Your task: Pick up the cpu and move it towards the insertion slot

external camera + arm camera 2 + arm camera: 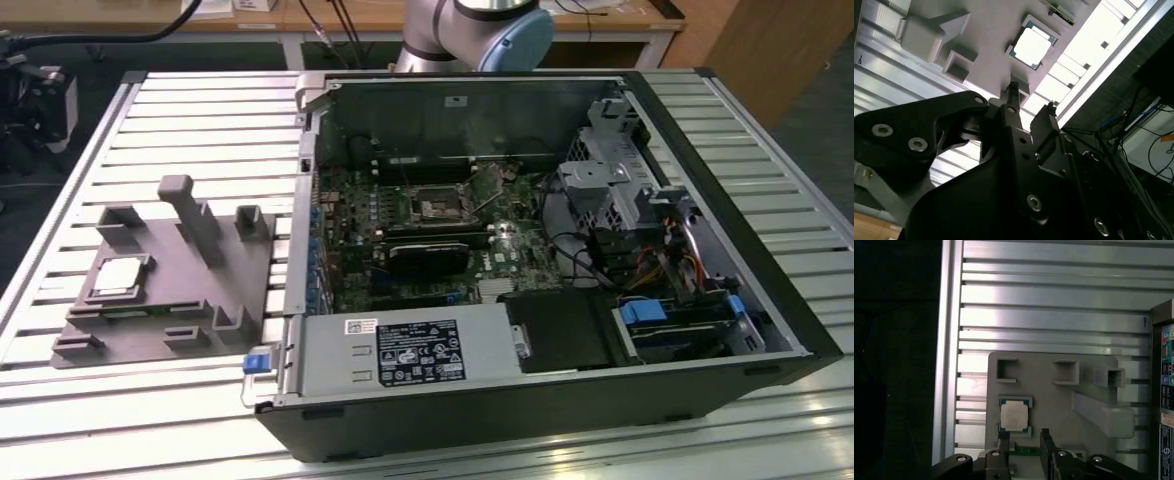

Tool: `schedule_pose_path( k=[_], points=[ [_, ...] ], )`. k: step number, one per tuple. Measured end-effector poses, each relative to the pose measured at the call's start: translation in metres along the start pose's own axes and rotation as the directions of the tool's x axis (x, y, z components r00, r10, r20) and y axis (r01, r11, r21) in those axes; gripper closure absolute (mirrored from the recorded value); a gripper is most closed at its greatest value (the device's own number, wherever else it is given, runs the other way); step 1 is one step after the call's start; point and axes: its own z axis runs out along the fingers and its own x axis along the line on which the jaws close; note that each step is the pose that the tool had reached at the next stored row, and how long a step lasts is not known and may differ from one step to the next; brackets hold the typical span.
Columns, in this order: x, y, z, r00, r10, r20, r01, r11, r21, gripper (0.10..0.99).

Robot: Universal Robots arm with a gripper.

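The cpu [120,275], a small silvery square chip, lies flat in a recess of the grey fixture plate [160,330] at the exterior view's left. Both wrist views look down on the cpu [1014,416] [1029,46]. My gripper [1024,437] [1031,102] hangs well above the fixture, open, with nothing between its two dark fingers [1004,440]. In the first wrist view the chip sits just beyond the fingertips. The insertion slot [438,207], a silver-framed square socket with a dark centre, sits on the motherboard inside the open computer case.
Grey blocks and a tall post [187,215] rise from the fixture plate near the chip. The open case [534,300] holds a power supply [400,352], drive cages and cables. Everything rests on a ribbed aluminium table [200,110]. The arm's base [481,30] stands at the back.
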Motion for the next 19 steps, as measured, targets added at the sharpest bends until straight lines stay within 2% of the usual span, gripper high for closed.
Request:
schedule_pose_path(
  k=[1,2,4,5,6,7,8,19],
  points=[
    [0.0,0.0,0.0007,1.0,0.0,0.0,0.0,1.0,0.0,0.675],
    [0.0,-0.0001,0.0014,1.0,0.0,0.0001,0.0,1.0,0.0,0.675],
    [0.0,-0.0001,0.0028,1.0,0.0,0.0001,0.0,1.0,0.0,0.561],
    [0.0,-0.0001,0.0036,1.0,0.0,0.0002,0.0,1.0,0.0,0.561],
    [0.0,-0.0002,0.0045,1.0,0.0,0.0001,0.0,1.0,0.0,0.502],
    [0.0,-0.0002,0.0054,1.0,0.0,0.0001,0.0,1.0,0.0,0.502],
    [0.0,-0.0002,0.0063,1.0,0.0,0.0001,0.0,1.0,0.0,0.439],
    [0.0,-0.0006,0.0144,1.0,0.0,0.0,0.0,1.0,0.0,0.439]
  ],
)
